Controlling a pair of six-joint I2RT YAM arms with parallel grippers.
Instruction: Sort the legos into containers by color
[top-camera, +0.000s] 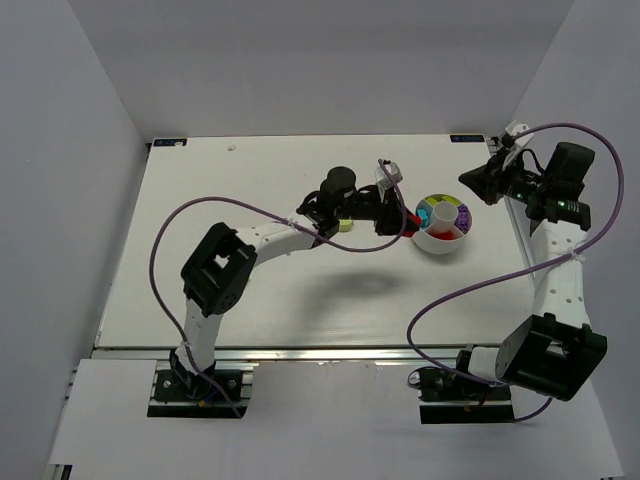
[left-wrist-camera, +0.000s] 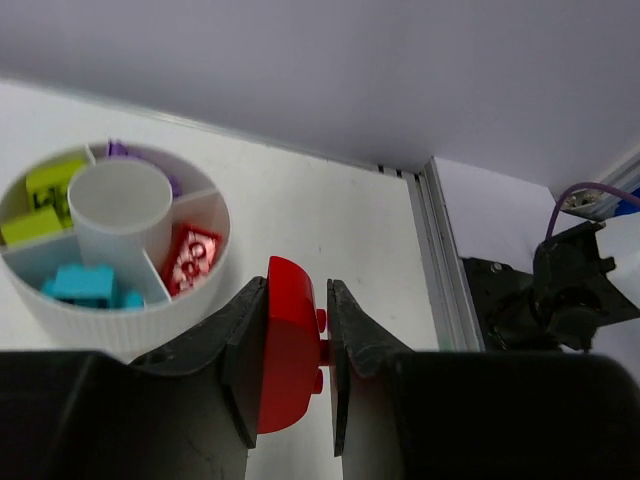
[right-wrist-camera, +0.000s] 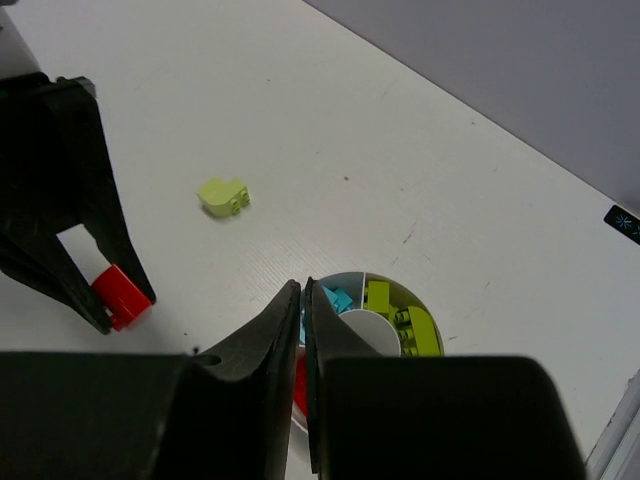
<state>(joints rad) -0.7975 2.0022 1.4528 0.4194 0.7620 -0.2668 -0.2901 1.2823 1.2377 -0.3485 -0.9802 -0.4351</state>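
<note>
Grey walls close in the white table (top-camera: 250, 290) on three sides. You have broad bare surface toward the arm bases and out to the left. The divided bowl (top-camera: 437, 247) sits at the far right, short of the table's right edge. Your left gripper (left-wrist-camera: 298, 288) is clamped on a red brick (left-wrist-camera: 288, 350) just beside the bowl's rim, not over it. Your right gripper (right-wrist-camera: 301, 295) hangs above the bowl, jaws nearly touching with nothing between them. One lime brick (right-wrist-camera: 224, 195) lies loose on the table, apart from the bowl.
</note>
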